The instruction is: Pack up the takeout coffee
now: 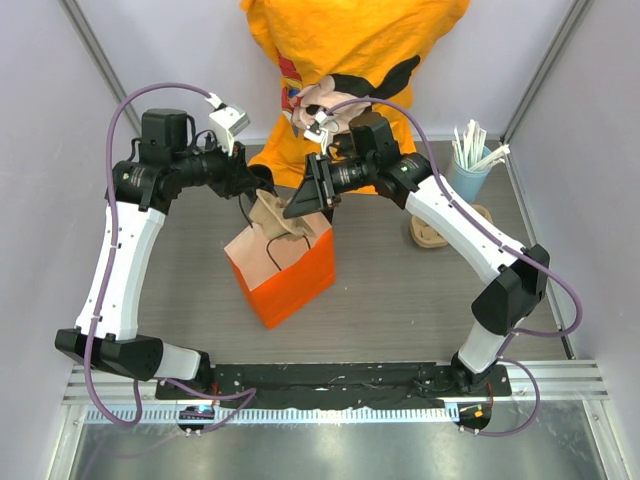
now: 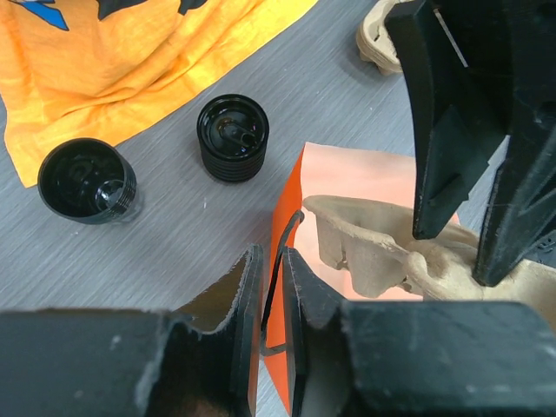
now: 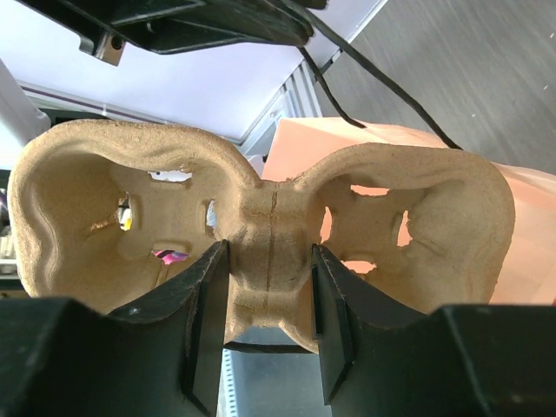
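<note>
The orange paper bag [image 1: 290, 275] stands open mid-table. My left gripper [image 1: 262, 188] is closing on its rim and black handle, which show between the fingers in the left wrist view [image 2: 269, 261]. My right gripper [image 1: 305, 205] is shut on the middle ridge of a brown pulp cup carrier [image 3: 261, 208] and holds it over the bag's mouth [image 2: 347, 187]. The takeout coffee [image 2: 87, 181], a small black lidded cup, stands on the table beside the orange cloth, apart from both grippers. It is partly hidden in the top view.
A short black ribbed lid stack [image 2: 233, 139] stands right of the coffee. An orange printed cloth [image 1: 350, 50] lies at the back. A blue cup of white sticks [image 1: 468, 165] and another pulp carrier [image 1: 430, 230] sit at the right.
</note>
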`<state>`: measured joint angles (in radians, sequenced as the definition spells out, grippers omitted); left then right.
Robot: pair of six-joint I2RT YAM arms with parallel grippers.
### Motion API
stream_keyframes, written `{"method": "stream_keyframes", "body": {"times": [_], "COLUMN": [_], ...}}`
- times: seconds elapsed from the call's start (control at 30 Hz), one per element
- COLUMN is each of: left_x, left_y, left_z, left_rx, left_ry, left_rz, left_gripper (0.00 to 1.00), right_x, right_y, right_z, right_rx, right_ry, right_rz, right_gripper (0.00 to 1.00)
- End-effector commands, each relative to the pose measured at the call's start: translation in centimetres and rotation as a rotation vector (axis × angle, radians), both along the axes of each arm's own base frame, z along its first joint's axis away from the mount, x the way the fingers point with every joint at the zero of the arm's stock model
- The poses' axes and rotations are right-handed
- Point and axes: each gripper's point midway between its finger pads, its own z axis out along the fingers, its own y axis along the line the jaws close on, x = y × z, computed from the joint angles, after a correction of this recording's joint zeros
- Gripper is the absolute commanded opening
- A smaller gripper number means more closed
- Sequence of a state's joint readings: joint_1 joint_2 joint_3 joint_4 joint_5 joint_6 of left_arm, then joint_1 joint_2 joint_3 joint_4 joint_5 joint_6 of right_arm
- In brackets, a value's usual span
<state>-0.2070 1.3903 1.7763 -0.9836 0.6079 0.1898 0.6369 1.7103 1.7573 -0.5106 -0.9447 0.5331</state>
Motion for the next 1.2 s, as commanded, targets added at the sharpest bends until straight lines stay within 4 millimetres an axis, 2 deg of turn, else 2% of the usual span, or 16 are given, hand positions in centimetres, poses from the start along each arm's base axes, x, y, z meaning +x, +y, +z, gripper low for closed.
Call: {"method": "stream_keyframes", "body": {"times": [0.0,0.43,0.73,0.87,1.17], "left_x": [-0.4,-0.1,-0.1,0.2,0.4], "left_y": [-0.2,-0.3,-0.1,0.3,0.3], "left_z": [1.7,1.4,1.5,1.8,1.7], "left_rx": [-0.036,-0.048,-0.054,-0.051,-0.053], "left_ry": [-0.052,-0.034,-0.026,-0.035,-0.03], "left_rz": [-0.016,-0.003,0.021,0.056,0.065], "left_gripper": [0.18,0.16,0.14,0.11,0.11], "right_x": [-0.2,1.0,2.0,2.7,3.6], "right_y": [0.0,-1.0,-0.8,-0.8,-1.5], "right_z": [1.7,1.3,0.1,-0.6,-1.5], "right_rx": [0.073,0.099,0.065,0.019,-0.093], "right_ry": [0.017,0.097,0.11,0.073,-0.043], "right_rz": [0.029,0.006,-0.048,-0.092,-0.172], "right_gripper": [0.21,0.21,0.18,0.18,0.19]}}
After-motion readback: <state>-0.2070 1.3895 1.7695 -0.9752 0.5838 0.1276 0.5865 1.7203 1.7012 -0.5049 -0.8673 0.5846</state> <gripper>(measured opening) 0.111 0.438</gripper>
